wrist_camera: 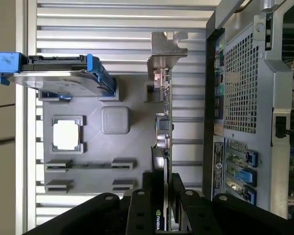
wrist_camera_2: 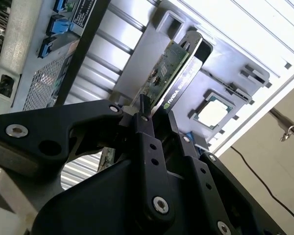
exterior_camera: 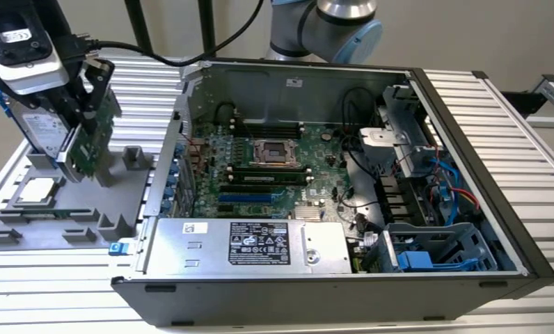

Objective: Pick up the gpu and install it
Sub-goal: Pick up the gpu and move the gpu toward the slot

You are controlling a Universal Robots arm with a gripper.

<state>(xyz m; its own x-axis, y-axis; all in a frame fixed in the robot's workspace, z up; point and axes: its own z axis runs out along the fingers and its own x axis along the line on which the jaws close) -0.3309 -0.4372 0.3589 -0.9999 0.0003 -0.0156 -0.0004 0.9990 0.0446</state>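
The gpu (exterior_camera: 91, 149) is a thin card with a green circuit board, standing on edge at the exterior view's left, over the grey parts holder (exterior_camera: 68, 216). My gripper (exterior_camera: 80, 118) comes down from above and is shut on the card's upper edge. In both wrist views the black fingers (wrist_camera_2: 146, 132) clamp the gpu (wrist_camera_2: 167, 73) from both faces. Edge-on, the gpu (wrist_camera: 164, 125) shows its silver end bracket (wrist_camera: 164, 46) at the far end from my gripper (wrist_camera: 162, 182). Whether its lower edge is free of the holder I cannot tell.
A silver hard drive (wrist_camera: 59, 78) in a blue-tabbed caddy stands in the grey holder (wrist_camera: 93, 142), beside a processor chip (wrist_camera: 67, 134). The open computer case (exterior_camera: 463, 153) lies at the exterior view's right, showing the motherboard (exterior_camera: 268, 167), a blue slot (exterior_camera: 244, 197) and the power supply (exterior_camera: 249, 243).
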